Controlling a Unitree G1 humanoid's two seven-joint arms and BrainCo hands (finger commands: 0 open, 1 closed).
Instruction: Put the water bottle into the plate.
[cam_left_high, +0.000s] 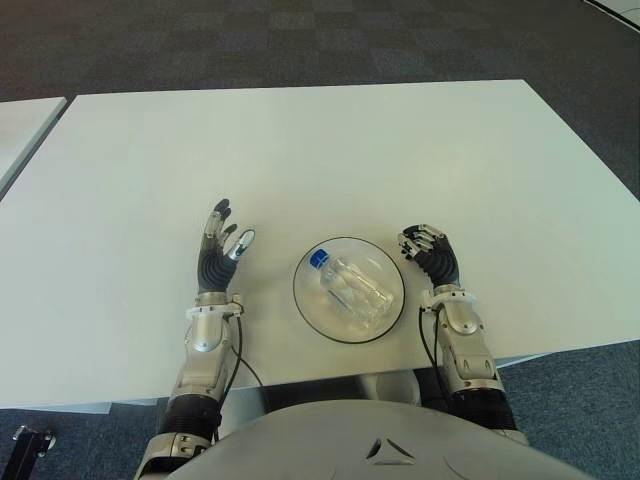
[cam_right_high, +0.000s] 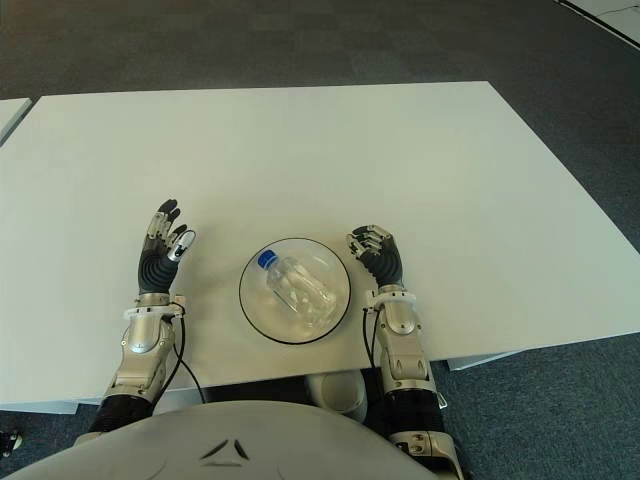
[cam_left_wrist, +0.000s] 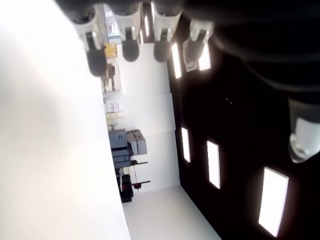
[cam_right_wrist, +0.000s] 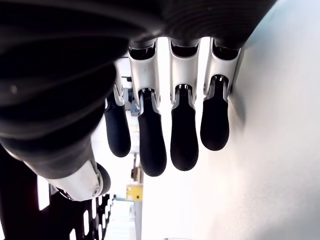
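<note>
A clear water bottle (cam_left_high: 352, 287) with a blue cap (cam_left_high: 319, 259) lies on its side inside the round glass plate (cam_left_high: 312, 314), cap toward the far left. The plate stands near the front edge of the white table (cam_left_high: 300, 150). My left hand (cam_left_high: 220, 245) is just left of the plate, fingers (cam_left_wrist: 130, 30) stretched out straight and holding nothing. My right hand (cam_left_high: 425, 245) is just right of the plate, a small gap from its rim. Its fingers (cam_right_wrist: 182, 130) are loosely bent with the thumb apart, and nothing is between them.
A second white table's corner (cam_left_high: 25, 120) shows at the far left, across a narrow gap. Dark carpet (cam_left_high: 300, 40) lies beyond the table's far edge and to its right.
</note>
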